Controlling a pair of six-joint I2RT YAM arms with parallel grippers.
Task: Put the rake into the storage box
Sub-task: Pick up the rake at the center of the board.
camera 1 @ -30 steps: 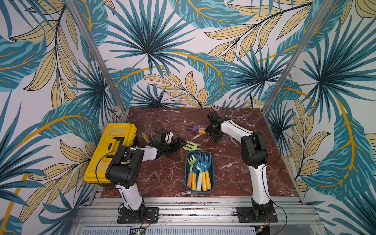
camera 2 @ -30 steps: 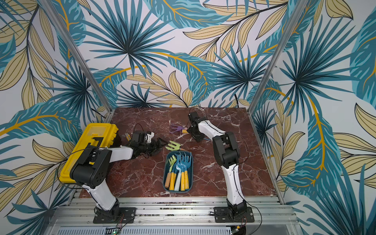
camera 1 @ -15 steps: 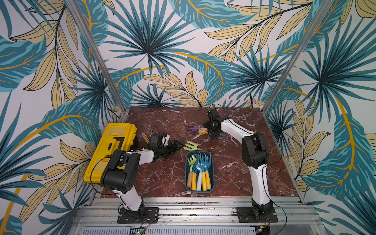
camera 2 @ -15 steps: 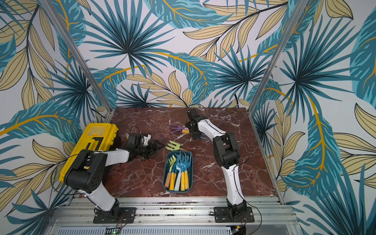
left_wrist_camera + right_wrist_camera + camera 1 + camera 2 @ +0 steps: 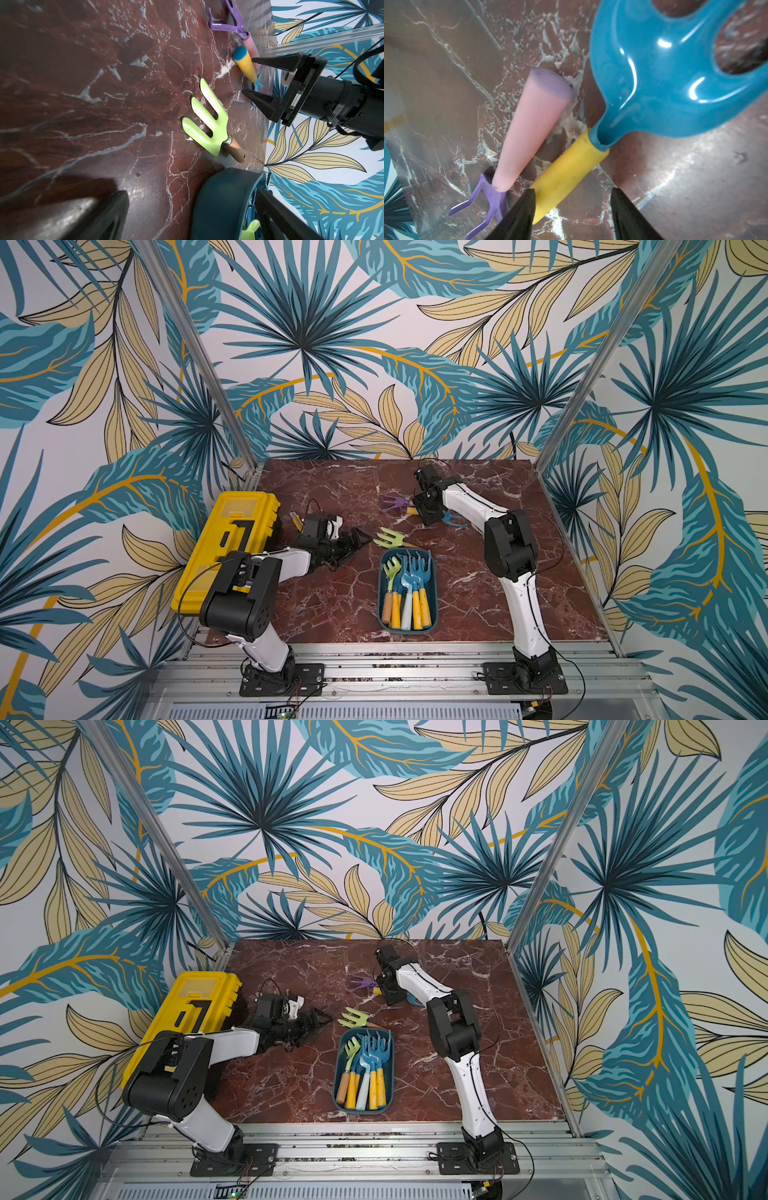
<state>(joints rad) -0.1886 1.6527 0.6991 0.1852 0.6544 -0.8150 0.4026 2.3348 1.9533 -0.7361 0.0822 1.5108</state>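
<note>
Far left: yellow toolbox (image 5: 230, 547), lid shut. The left arm covers its near corner in both top views. Just beyond that arm's wrist lies a small yellowish item (image 5: 297, 521), too small for us to identify.

Left gripper (image 5: 352, 549): low over the marble table (image 5: 332, 605), jaws spread wide, nothing between them. In its own wrist view both fingers are blurred and cut off by the frame.

Green rake (image 5: 390, 537), wooden handle: flat on the table just beyond the storage box (image 5: 407, 630), not in it. Several rakes overlap inside the box, heads toward the far end; we cannot count them with confidence. The left wrist view shows only one rounded corner of the box.

Purple rake (image 5: 392, 502), pink handle: further back on the table. In the top views the right gripper hides its handle end.

Right gripper (image 5: 572, 191): jaws apart, straddling the yellow handle of the blue rake (image 5: 623, 108). That rake lies on the table, outside the box. One finger (image 5: 521, 212) sits against the handle and the other stands clear of it, so we record no clamp. From above we see only the blue tines and a sliver of yellow. The right wrist view crops the tine tips.
</note>
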